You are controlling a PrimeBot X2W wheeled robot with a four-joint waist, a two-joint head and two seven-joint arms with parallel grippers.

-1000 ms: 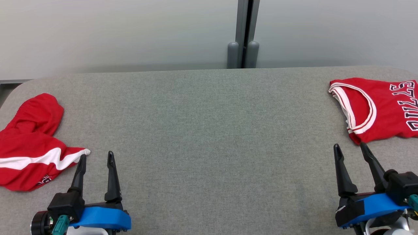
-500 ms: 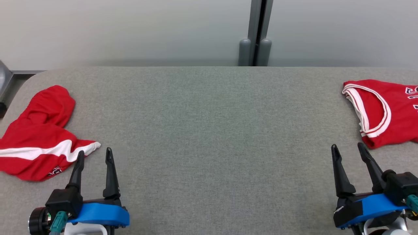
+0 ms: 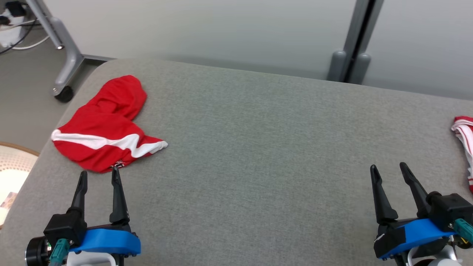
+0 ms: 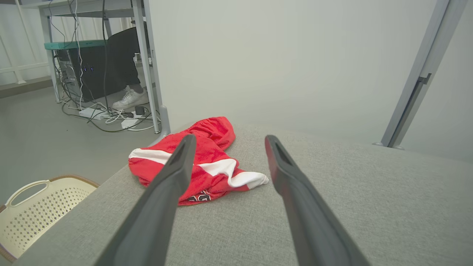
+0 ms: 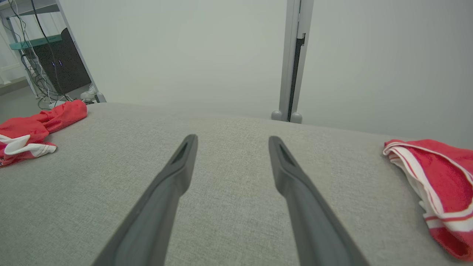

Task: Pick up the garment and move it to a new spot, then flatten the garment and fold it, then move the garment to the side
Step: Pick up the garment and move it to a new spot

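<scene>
While the left gripper (image 3: 98, 172) and right gripper (image 3: 388, 166) are hovering by the near edge of the grey padded table (image 3: 258, 147), jaws spread wide and gripping nothing, the crumpled red garment (image 3: 105, 133) is lying at the left edge toward the far corner, just beyond the left gripper; a red jersey (image 3: 463, 129) is sitting at the right edge.

My head camera looks forward and down from high above the grey surface (image 3: 258, 147), angled toward its left end. Each wrist camera sits low and close over that surface, looking along its own jaws toward the far wall (image 4: 295, 55). All three views share the red shorts (image 3: 103, 136) and the grey post (image 3: 354, 40). The head and right wrist views also share the red jersey (image 5: 439, 184).
</scene>
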